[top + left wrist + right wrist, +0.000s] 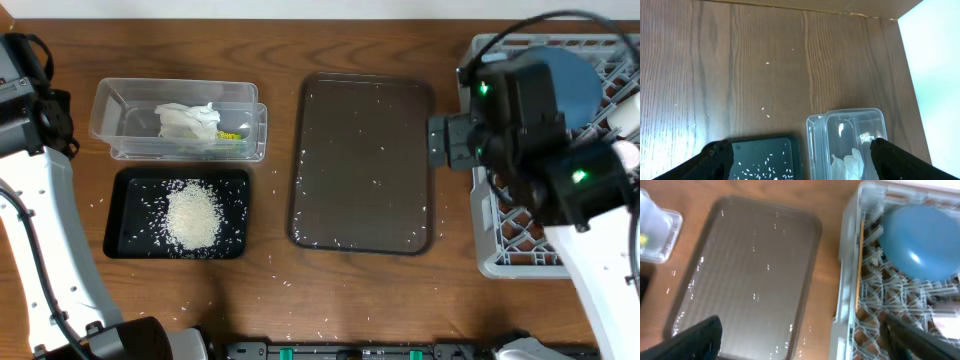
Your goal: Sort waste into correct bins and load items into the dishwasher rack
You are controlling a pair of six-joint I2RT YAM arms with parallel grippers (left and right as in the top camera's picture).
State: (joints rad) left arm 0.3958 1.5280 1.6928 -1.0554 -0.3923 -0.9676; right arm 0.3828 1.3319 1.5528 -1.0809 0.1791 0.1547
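Note:
The clear container [112,101] holds the crumpled napkin [188,120] and the yellow wrapper scrap [228,135]. The black tray [132,238] in front of it holds a pile of rice [192,215]. The grey rack [500,262] at the right holds the blue bowl [578,78], also in the right wrist view [917,240], and a wooden chopstick [860,265] along its left wall. My right gripper [807,340] is open and empty above the gap between the brown tray and the rack. My left gripper [802,162] is open and empty to the left of the black tray [765,150] and container [850,122].
The flat brown serving tray [362,150] lies in the middle, with loose rice grains scattered on it. More grains lie on the wooden table around the trays. A pale cup [628,118] shows partly at the rack's right edge. My right arm covers much of the rack.

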